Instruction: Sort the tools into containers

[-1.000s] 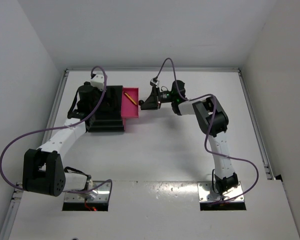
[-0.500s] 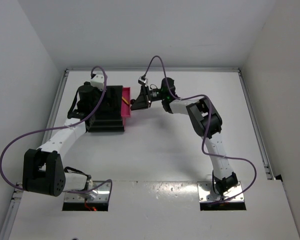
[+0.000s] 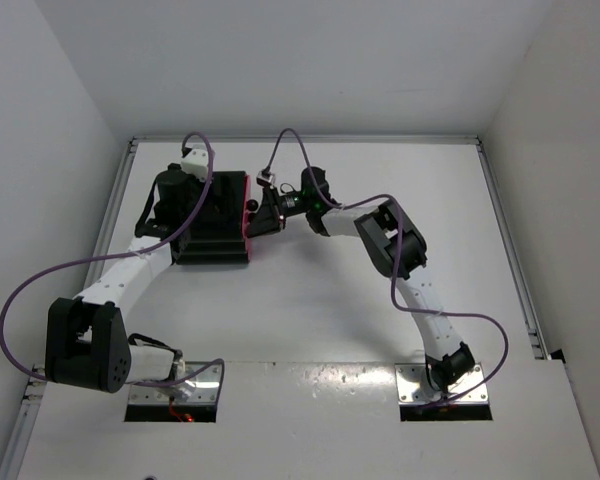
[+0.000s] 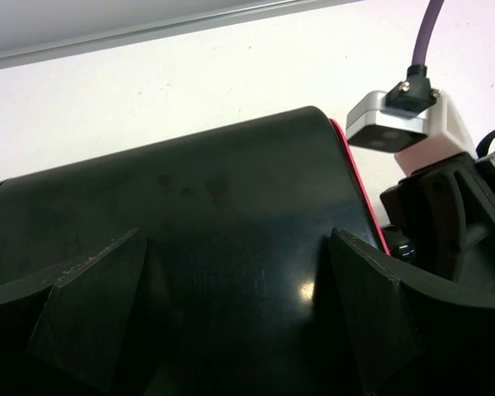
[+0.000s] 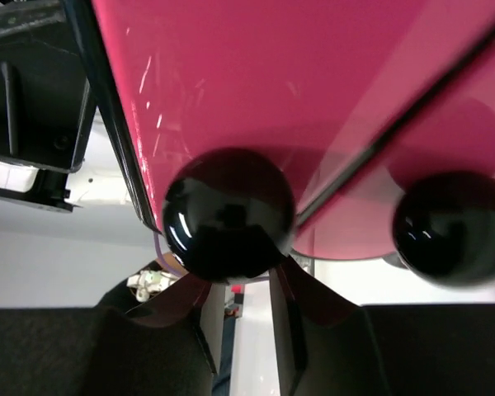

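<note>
Closure: the shallow pink drawer, open a second ago, now sits flush in the squat black cabinet, with the yellow-handled tool stowed inside. The right end effector meets its round black knob, grip unclear; the left end effector is spread wide.

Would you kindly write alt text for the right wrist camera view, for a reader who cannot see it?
Extreme close-up of a round black knob on a glossy pink drawer front, with a second black knob at the right edge. The robot's dark fingers fill the bottom of the frame just below the first knob.
</note>
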You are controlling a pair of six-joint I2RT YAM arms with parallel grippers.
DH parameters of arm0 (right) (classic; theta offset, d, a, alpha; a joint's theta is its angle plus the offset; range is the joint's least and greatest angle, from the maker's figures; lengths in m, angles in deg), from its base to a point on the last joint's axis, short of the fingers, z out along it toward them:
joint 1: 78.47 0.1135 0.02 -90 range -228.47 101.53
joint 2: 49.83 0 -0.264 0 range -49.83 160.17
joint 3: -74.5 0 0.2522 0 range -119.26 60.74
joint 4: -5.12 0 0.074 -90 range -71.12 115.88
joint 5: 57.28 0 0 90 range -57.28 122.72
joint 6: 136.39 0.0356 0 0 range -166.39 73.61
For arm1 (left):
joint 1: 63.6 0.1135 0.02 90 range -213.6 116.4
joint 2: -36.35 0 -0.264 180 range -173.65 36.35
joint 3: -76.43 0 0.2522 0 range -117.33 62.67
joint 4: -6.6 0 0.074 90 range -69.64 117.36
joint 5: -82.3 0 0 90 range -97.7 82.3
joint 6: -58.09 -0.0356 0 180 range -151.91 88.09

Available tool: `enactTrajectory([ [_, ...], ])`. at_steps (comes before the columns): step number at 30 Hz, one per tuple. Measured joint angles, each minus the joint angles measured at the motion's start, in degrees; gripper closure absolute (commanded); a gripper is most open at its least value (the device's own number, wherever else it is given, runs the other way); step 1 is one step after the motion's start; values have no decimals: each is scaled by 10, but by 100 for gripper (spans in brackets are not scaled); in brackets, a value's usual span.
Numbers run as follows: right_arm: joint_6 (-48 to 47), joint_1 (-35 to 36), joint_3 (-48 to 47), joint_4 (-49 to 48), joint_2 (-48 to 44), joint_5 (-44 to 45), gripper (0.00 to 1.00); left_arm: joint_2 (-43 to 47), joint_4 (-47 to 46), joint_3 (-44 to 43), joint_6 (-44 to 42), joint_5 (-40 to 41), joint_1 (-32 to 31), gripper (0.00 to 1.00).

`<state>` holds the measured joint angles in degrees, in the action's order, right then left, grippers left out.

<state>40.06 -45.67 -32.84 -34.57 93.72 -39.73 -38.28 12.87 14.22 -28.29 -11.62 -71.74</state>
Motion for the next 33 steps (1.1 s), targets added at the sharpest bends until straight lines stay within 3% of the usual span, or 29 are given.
enactTrajectory([
  [16, -10, 7, -14, 10, -2, -10, 59, 18, 17, 3, -2, -5, 1, 0],
  [24, -63, -25, 111, 41, -113, -6, 58, 63, 140, -22, -7, -12, 23, 0],
  [27, -167, -52, 128, 151, -191, 6, 55, 63, 192, -50, -14, -12, 51, 0],
  [30, -344, -79, 93, 383, -274, 68, 55, 65, 232, -87, -23, -10, 93, 0],
  [33, -478, -99, 80, 532, -353, 148, 54, 69, 255, -121, -42, -10, 149, 0],
])
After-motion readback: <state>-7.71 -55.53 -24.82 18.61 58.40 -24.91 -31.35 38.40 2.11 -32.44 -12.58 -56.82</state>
